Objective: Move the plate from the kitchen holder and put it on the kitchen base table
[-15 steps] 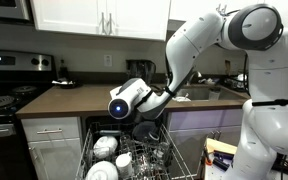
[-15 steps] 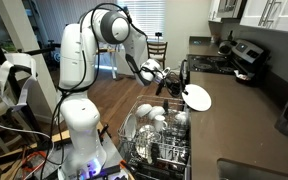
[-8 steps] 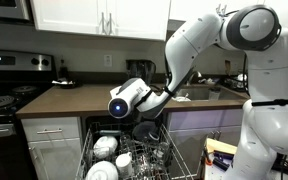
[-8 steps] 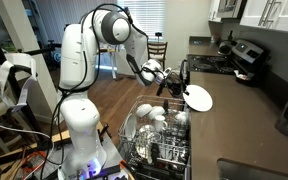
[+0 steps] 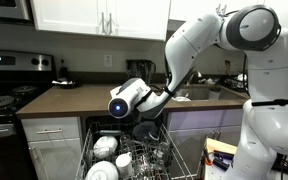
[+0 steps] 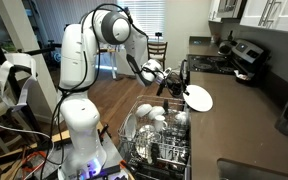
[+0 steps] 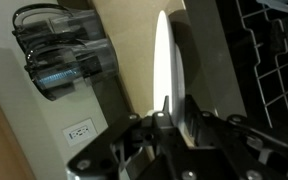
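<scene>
White plate (image 6: 197, 98) is clamped by its rim in the gripper (image 6: 182, 92), whose jaws are pinched tight on it. The wrist view shows it edge-on between the fingers (image 7: 189, 112). It hangs clear beside the grey kitchen holder (image 6: 156, 142), above the front edge of the brown table (image 6: 239, 130).

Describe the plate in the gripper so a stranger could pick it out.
Find the long brown countertop with the dishwasher rack beside it. Over the counter's edge the gripper is shut on a white plate. Unlike the dishes in the rack, it hangs in the air.
</scene>
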Controlling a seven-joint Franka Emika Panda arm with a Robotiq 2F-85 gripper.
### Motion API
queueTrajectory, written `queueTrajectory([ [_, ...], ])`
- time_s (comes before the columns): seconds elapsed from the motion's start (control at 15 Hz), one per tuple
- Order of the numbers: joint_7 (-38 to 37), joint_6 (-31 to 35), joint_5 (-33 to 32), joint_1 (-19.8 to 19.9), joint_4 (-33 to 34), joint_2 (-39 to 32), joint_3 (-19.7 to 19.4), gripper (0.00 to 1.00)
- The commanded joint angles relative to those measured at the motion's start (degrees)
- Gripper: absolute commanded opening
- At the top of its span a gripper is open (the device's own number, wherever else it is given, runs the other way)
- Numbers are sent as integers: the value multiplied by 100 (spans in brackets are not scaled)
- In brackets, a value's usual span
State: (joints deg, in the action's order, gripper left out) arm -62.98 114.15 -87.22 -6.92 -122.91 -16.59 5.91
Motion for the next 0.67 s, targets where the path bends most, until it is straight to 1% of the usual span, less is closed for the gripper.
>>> queueTrajectory([
  [0.0, 220, 43, 168, 103, 176, -129, 5, 6],
  [0.2, 265, 64, 186, 131, 236, -177, -24, 6],
  [0.33, 287, 62, 190, 136, 274, -205, -43, 11],
  [0.47, 326, 59, 194, 144, 316, -232, -50, 6],
  [0.53, 340, 55, 199, 151, 335, -242, -50, 6],
  [0.6, 349, 51, 203, 157, 352, -251, -50, 11],
])
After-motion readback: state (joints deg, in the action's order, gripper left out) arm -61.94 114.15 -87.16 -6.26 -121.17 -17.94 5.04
